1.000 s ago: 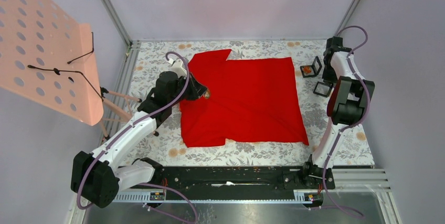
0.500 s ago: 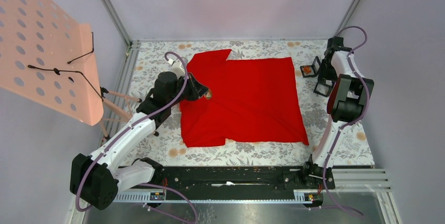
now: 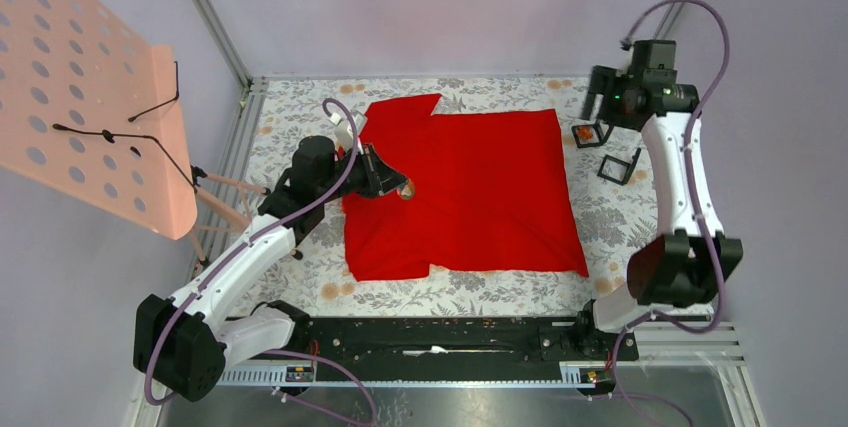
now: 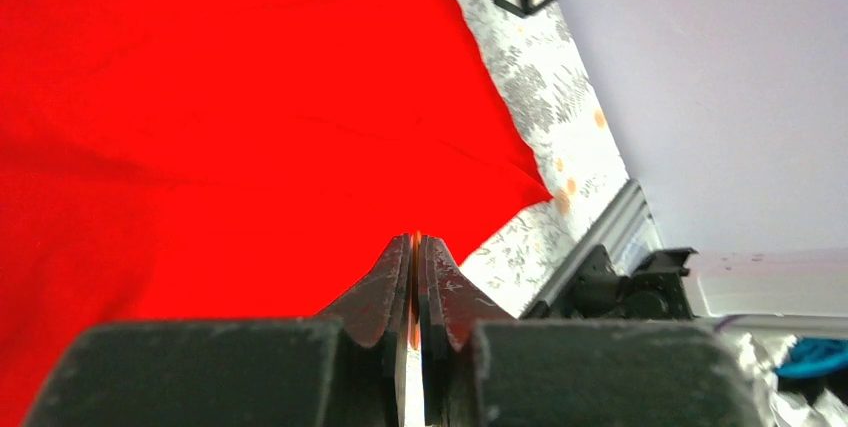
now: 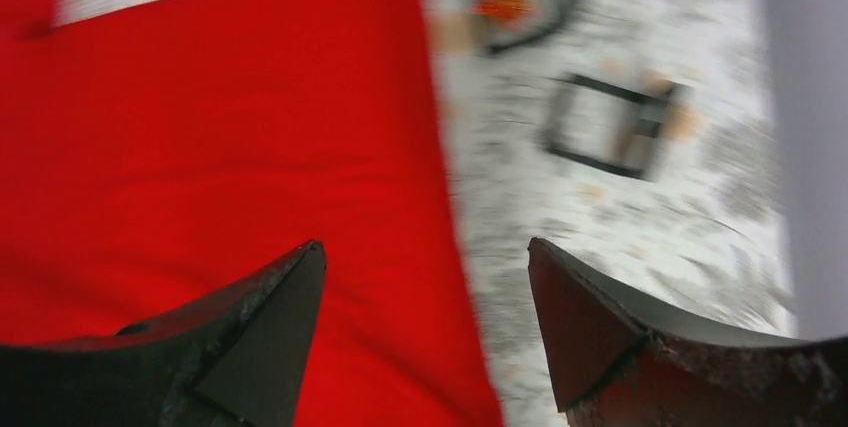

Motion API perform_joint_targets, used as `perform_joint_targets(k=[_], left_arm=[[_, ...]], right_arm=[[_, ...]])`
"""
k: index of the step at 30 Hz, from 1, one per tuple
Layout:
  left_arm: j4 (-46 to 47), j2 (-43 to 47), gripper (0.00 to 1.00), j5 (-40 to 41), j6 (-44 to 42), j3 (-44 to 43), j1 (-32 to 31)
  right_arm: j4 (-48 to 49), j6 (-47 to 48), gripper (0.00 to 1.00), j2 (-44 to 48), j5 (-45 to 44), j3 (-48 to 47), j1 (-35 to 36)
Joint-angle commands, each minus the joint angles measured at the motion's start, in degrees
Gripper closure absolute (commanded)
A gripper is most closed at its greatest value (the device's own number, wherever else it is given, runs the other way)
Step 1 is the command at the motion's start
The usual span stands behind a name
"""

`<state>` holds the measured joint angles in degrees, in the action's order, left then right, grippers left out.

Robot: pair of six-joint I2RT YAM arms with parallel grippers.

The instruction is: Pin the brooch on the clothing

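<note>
Shirt (image 3: 470,192): red, spread flat on the flowered desk (image 3: 480,292), collar notch at the shirt's far-left corner.

Left fingers (image 3: 390,179): at the shirt's left edge, a little nearer than the collar, tips raised well above the red cloth. In the wrist view they (image 4: 395,272) are pressed together, leaving only a hairline seam. A thin orange sliver (image 4: 413,297) sits in that seam; cannot tell what it is.

Right fingers (image 3: 598,97): raised, just right of the shirt's far-right corner. The wrist view is blurred. They (image 5: 270,317) are spread wide with nothing between them, one over the shirt's right edge, the other over bare desk beside it.

Two small black frames stand on the desk to the right of the shirt, apart from it. The first frame (image 3: 592,131), by the far-right corner, holds something orange. The second frame (image 3: 620,167) is a little nearer; it looks empty.
</note>
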<state>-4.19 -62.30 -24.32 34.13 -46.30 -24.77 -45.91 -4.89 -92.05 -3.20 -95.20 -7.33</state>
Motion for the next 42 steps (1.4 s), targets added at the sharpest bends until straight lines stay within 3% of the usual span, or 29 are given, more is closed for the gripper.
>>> perform_joint_targets(k=[1, 6, 14, 21, 26, 42], left_arm=[[4.6, -0.1, 1.0, -10.7, 1.9, -2.7, 0.5], [8.1, 0.0, 1.0, -15.2, 3.3, -2.5, 0.5], [8.8, 0.2, 1.0, -17.9, 4.0, -2.4, 0.5], [14.7, 0.7, 1.0, -22.0, 7.4, -1.3, 0.5], [15.6, 1.1, 1.0, -22.7, 7.9, -0.8, 0.5], [17.7, 2.1, 1.0, -23.9, 9.5, -0.5, 0.5]], right_arm=[[-0.8, 0.5, 0.2, 4.6, 25.6, 3.3, 9.5], [5.9, -3.5, 0.27, 6.8, 47.4, 8.3, 20.1], [25.4, -14.3, 0.31, 9.7, 65.7, 18.8, 31.6], [31.8, -17.2, 0.39, 8.0, 66.9, 21.1, 35.8], [34.3, -19.1, 0.51, 6.8, 67.7, 21.3, 37.0], [30.0, -15.5, 0.55, 5.7, 66.1, 20.0, 37.8]])
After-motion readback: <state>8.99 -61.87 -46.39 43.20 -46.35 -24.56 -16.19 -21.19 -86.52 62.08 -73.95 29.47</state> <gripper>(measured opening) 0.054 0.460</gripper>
